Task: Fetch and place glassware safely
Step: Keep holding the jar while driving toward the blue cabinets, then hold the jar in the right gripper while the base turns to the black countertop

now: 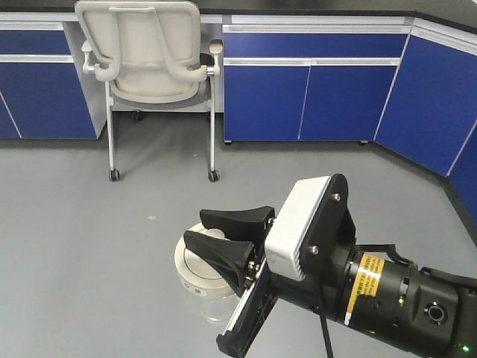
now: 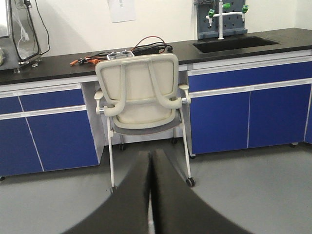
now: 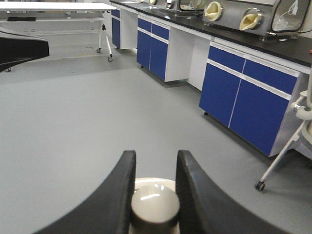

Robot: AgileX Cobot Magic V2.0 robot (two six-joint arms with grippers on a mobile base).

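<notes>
The glassware (image 1: 200,277) is a squat clear jar with a cream-white lid; it hangs low over the grey floor in the front view. My right gripper (image 1: 211,231) is shut on the lid's round knob (image 3: 155,205), one black finger pressed against each side of it. The lid's rim (image 3: 155,182) shows just beyond the knob in the right wrist view; the glass body is hidden there. My left gripper (image 2: 150,158) is shut with nothing between its fingers and faces a chair.
A cream office chair (image 1: 149,56) on castors stands at the blue cabinets (image 1: 313,97) ahead. More blue cabinets (image 3: 248,97) under a black counter run along the right. A sink (image 2: 234,44) sits in the counter. Grey floor (image 1: 89,239) spreads around.
</notes>
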